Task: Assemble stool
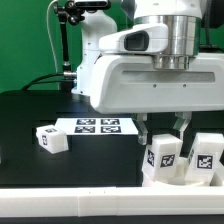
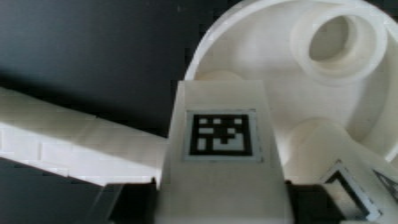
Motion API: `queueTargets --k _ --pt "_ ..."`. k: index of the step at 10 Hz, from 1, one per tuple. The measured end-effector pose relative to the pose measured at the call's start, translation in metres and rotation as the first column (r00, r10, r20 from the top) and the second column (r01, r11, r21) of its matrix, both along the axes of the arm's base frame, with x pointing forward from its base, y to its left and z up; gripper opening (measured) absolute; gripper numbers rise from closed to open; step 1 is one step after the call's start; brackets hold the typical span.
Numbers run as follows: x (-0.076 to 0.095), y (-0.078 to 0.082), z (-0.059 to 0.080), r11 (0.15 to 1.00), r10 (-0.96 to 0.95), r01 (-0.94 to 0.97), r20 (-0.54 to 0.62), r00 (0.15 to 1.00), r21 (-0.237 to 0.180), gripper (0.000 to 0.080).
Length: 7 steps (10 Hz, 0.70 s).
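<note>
Holding an upright leg (image 1: 163,155) between narrowly closed jaws, the tool (image 1: 163,135) is standing it on the seat (image 2: 240,50) directly below, just beside another leg (image 1: 207,154), and is probably needing to be keeping it plumb and centred there while twisting gently.

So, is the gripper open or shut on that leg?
Shut on it: the gripper presses both sides of the leg, and the wrist view shows the leg filling the gap between its jaws.
</note>
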<state>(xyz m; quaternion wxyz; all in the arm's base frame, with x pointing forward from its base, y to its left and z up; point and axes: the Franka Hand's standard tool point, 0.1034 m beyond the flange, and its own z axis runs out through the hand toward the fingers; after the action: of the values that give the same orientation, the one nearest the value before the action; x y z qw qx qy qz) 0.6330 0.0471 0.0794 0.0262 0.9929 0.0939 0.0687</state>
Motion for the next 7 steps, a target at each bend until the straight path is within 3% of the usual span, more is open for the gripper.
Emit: queueTargets --k 4,7 --pt "0.0018 0.0024 0.0003 0.921 -0.385 0.381 0.039 0.922 0.075 0.0338" --pt "0.0021 0.0046 0.001 0.771 -0.632 0.625 0.027 0.774 0.125 0.0338"
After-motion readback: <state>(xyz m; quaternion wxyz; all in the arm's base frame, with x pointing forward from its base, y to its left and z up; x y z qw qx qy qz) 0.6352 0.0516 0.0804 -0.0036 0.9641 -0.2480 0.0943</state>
